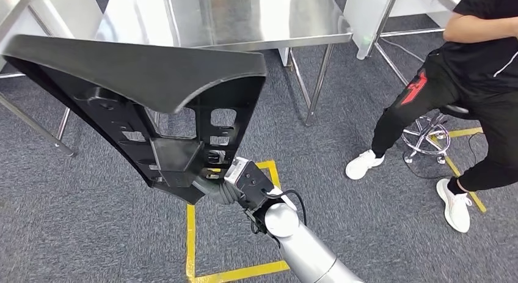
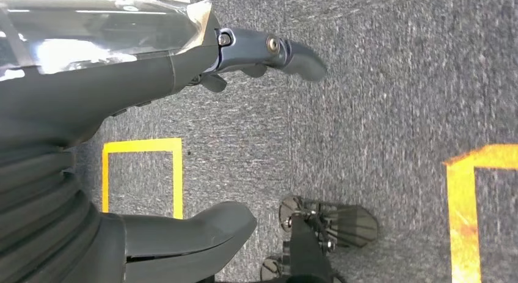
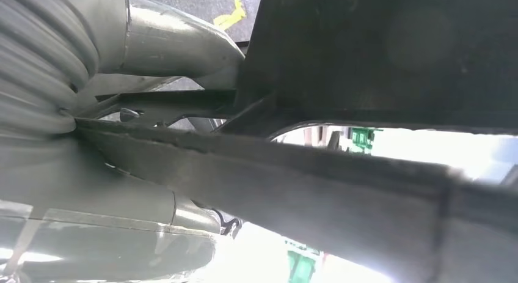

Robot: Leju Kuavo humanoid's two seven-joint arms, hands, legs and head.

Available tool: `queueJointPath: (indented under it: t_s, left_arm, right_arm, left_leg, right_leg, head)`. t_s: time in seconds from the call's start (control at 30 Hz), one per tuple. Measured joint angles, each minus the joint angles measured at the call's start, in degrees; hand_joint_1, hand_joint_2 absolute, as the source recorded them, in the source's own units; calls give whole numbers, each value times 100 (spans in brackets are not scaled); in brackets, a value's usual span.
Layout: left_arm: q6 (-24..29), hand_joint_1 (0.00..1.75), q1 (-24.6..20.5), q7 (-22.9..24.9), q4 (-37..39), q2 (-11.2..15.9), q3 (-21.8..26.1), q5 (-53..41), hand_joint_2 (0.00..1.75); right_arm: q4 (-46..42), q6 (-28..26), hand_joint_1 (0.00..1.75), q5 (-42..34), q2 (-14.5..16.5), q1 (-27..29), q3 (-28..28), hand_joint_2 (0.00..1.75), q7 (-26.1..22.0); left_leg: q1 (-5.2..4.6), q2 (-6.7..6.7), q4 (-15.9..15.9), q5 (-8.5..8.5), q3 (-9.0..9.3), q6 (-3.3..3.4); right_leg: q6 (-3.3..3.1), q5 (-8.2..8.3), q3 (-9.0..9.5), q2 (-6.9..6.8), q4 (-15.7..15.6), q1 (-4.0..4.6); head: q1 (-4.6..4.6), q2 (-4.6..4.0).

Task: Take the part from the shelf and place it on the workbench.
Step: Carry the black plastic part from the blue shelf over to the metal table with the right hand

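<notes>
Right hand grips black part by its lower end, raised mid-frame toward steel workbench; left hand holds nothing, fingers apart.

I'm seeing the part showing as matt black plastic, the counter gleaming as polished steel, the floor looking like rough grey carpet.
</notes>
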Motion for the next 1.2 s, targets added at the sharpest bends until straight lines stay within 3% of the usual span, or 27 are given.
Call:
queueJointPath:
  t_s: [0.07,0.17,0.2,0.23,0.27,0.33,0.37,0.43,0.47,0.53,0.57,0.63,0.7,0.73,0.77,0.8,0.87,0.9,0.93,1.0,1.03,1.07,1.13,1.2]
  left_arm:
    - [13,0,3,-1,0,1,3,1,175]
    - [24,0,8,-1,0,-5,4,0,175]
    - [24,0,15,-1,0,-7,4,-1,175]
    - [24,0,21,0,0,-7,4,0,175]
    - [24,0,26,0,0,-8,5,1,175]
    - [24,0,30,0,1,-10,6,1,175]
    - [24,0,31,0,1,-12,6,1,175]
    - [24,0,31,3,2,-14,8,1,175]
    - [24,0,29,4,2,-17,9,0,175]
    - [25,0,17,7,1,-24,10,-1,175]
    - [25,0,8,7,1,-27,9,-1,175]
    - [25,0,2,7,0,-28,6,-1,175]
    - [26,0,20,7,0,-27,5,-1,175]
    - [26,0,29,7,0,-26,7,-1,175]
    - [26,0,35,7,0,-24,7,-1,175]
    - [26,0,38,7,0,-20,7,-1,175]
    - [26,0,60,7,4,-9,6,-1,175]
    - [26,0,70,8,5,-2,6,-2,175]
    - [26,0,79,10,7,-1,7,-4,175]
    - [26,0,69,13,5,-5,9,-10,175]
    - [26,0,64,13,4,-9,10,-14,175]
    - [26,0,59,11,3,-10,9,-16,175]
    - [26,0,58,10,2,-9,9,-20,175]
    - [26,0,69,13,2,-10,9,-22,175]
  right_arm:
    - [0,0,175,0,8,-11,4,175,-1]
    - [1,-1,175,1,-7,-6,12,175,-1]
    - [2,-1,175,1,-18,8,12,175,0]
    - [2,0,175,1,-27,19,13,175,1]
    - [3,-1,175,1,-33,25,14,175,1]
    - [4,-2,175,1,-38,28,16,175,1]
    - [7,-2,175,0,-42,29,18,175,1]
    - [7,-2,175,1,-43,31,20,175,4]
    - [5,-2,175,1,-39,27,20,175,5]
    - [1,-2,175,1,-20,16,17,175,5]
    - [0,-2,175,1,-9,8,14,175,4]
    - [-1,-3,175,1,9,4,8,175,4]
    - [1,-3,175,3,16,13,6,175,9]
    - [1,-2,175,4,17,17,6,175,13]
    - [1,-2,175,4,18,19,6,175,17]
    - [1,-2,175,4,20,19,6,175,22]
    - [7,-2,175,3,22,20,7,175,29]
    - [10,-1,175,5,24,19,8,175,35]
    - [12,1,175,7,25,18,8,175,41]
    - [5,4,175,9,34,2,9,175,53]
    - [2,4,175,9,36,-8,10,175,56]
    - [0,4,175,7,35,-20,12,175,56]
    - [6,4,175,6,13,-21,14,175,58]
    - [14,3,175,7,-27,11,13,175,60]
  left_leg:
    - [23,-15,-51,-39,135,74]
    - [24,-34,-69,-141,265,126]
    - [21,-45,-68,-188,310,127]
    - [19,-56,-67,-238,367,124]
    - [18,-67,-67,-294,440,116]
    - [15,-83,-65,-420,587,85]
    - [10,-91,-66,-485,653,61]
    - [5,-92,-64,-588,737,-10]
    - [6,-90,-58,-609,781,-44]
    - [23,-65,92,-600,749,-101]
    - [30,-50,311,-579,630,-125]
    - [55,-25,1012,-645,176,-189]
    - [93,-15,1552,-941,-334,-264]
    - [110,-7,1598,-1065,-500,-290]
    - [123,1,1469,-1076,-584,-302]
    - [130,9,1197,-927,-595,-299]
    - [122,35,498,-171,-548,-252]
    - [101,46,260,143,-518,-217]
    - [79,49,115,352,-493,-171]
    - [53,42,24,324,-378,-71]
    - [59,29,-36,304,-288,-27]
    - [67,22,-90,271,-185,10]
    - [73,-7,-177,182,10,56]
    - [68,-38,-217,38,196,83]
  right_leg:
    - [45,-32,-166,-8,337,-4]
    - [24,-287,-885,-9,1364,-6]
    - [20,-363,-1084,-9,1561,-5]
    - [35,-366,-1184,-10,1567,-5]
    - [70,-275,-1178,-11,1372,-6]
    - [157,174,-960,-15,590,-3]
    - [143,364,-852,-21,256,6]
    - [15,544,-716,-22,-53,47]
    - [-82,494,-671,-18,-64,61]
    - [-203,447,-542,-1,-101,29]
    - [-250,408,-469,4,-113,10]
    - [-310,298,-328,10,-129,-8]
    - [-316,148,-166,21,-130,-11]
    - [-307,64,-62,32,-130,-14]
    - [-292,-25,56,43,-131,-20]
    - [-273,-117,180,50,-132,-26]
    - [-220,-303,369,59,-143,-25]
    - [-182,-379,426,64,-169,-16]
    - [-136,-420,491,71,-204,-10]
    - [-28,-402,591,71,-252,-3]
    - [12,-342,579,60,-146,-5]
    - [39,-281,446,48,97,-4]
    - [11,-275,-38,33,840,0]
    - [-102,-612,-576,33,1369,14]
  head:
    - [10,-2]
    - [22,-4]
    - [23,-4]
    - [24,-4]
    - [24,-4]
    - [27,-4]
    - [24,-4]
    - [20,-4]
    - [18,-4]
    - [19,-4]
    - [18,-4]
    - [17,-4]
    - [15,-4]
    - [16,-4]
    - [15,-4]
    - [16,-4]
    - [13,-4]
    - [13,-4]
    - [6,-3]
    - [2,-2]
    - [5,-2]
    - [14,-2]
    - [26,-2]
    - [28,-2]
